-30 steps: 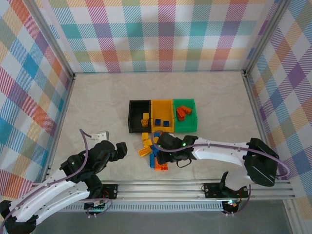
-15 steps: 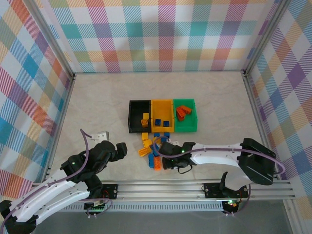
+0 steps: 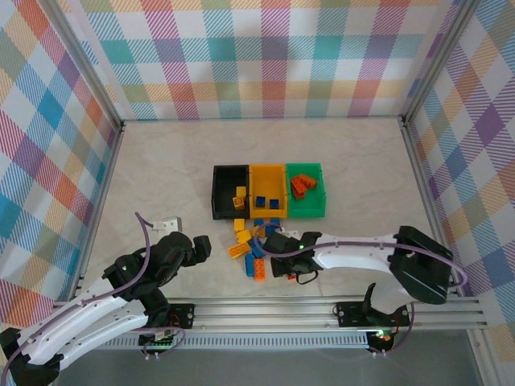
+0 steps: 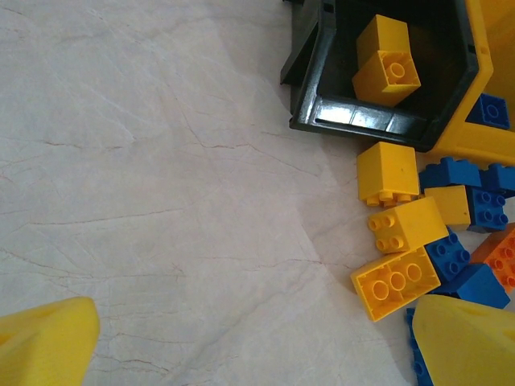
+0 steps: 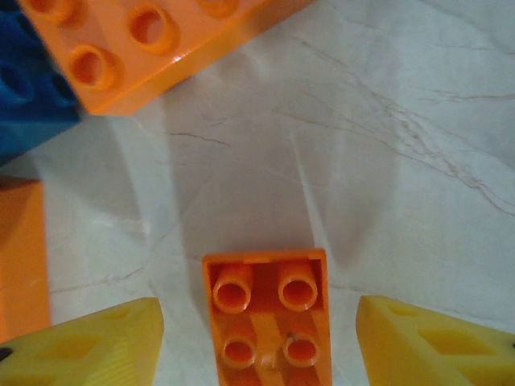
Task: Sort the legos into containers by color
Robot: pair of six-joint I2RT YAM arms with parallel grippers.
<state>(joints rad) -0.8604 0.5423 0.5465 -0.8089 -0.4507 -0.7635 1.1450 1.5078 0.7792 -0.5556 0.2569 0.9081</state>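
Marbled table [image 5: 386, 161], from the right wrist: orange lego [image 5: 265, 310] lies between the right hand's [image 5: 261, 334] partly open, closing fingers.

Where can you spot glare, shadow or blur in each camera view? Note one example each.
Left wrist view: white glare on the black bin's near rim, yellow fingers blurred; right wrist view: soft grey shadow bands on the table above the small orange brick; top view: even, soft light.

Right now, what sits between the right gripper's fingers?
One orange lego on the table, a gap to each finger of the right gripper; right wrist view.
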